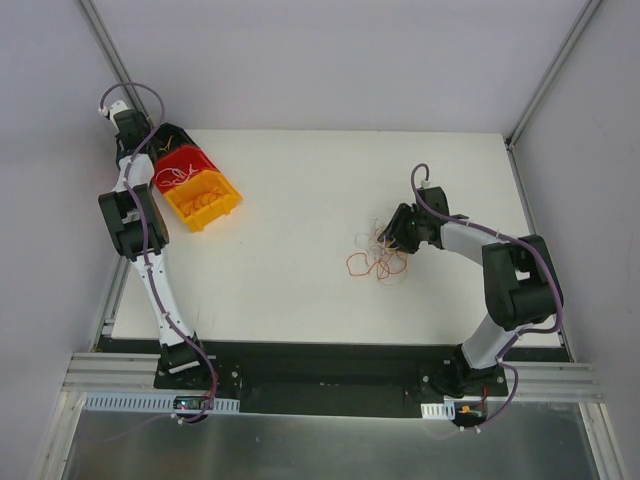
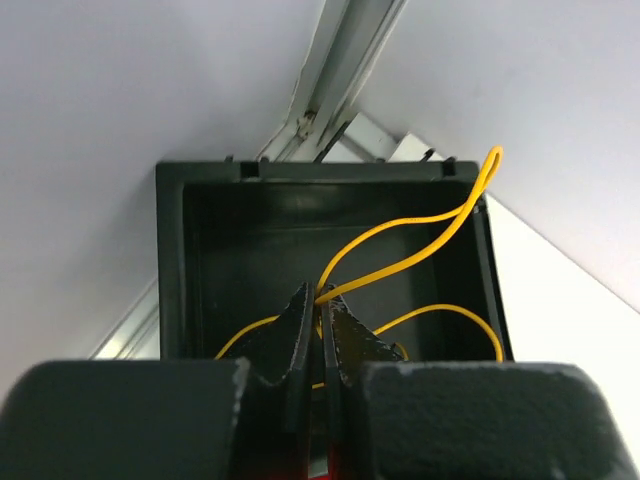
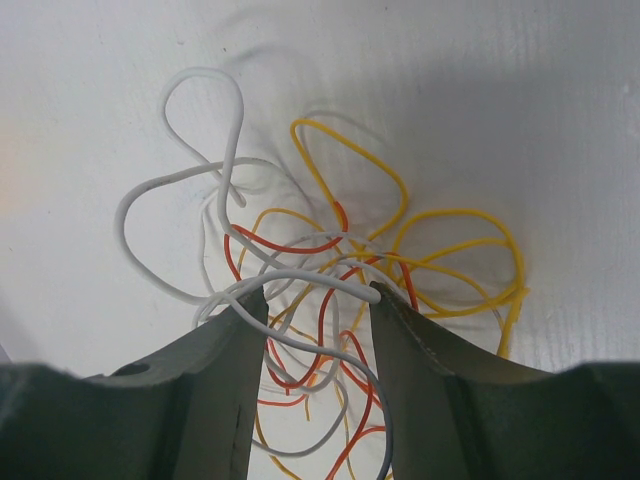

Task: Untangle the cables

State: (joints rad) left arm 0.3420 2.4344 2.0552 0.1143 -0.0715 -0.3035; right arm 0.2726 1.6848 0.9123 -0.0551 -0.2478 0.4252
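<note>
A tangle of thin cables (image 1: 377,257) lies on the white table right of centre. In the right wrist view it shows white (image 3: 150,190), yellow (image 3: 480,225) and red (image 3: 290,245) strands looping over each other. My right gripper (image 3: 318,295) is open and low over the tangle, its fingers straddling several strands, with a white strand bridging the tips. It also shows in the top view (image 1: 385,236). My left gripper (image 2: 322,292) is shut on a yellow cable (image 2: 420,245) above a black bin (image 2: 175,250), at the far left of the table (image 1: 165,140).
Three bins stand in a row at the table's far left: black (image 1: 176,133), red (image 1: 186,165) with cables inside, and yellow (image 1: 205,200) with cables inside. A metal frame post (image 2: 330,70) rises behind the black bin. Grey walls enclose the table.
</note>
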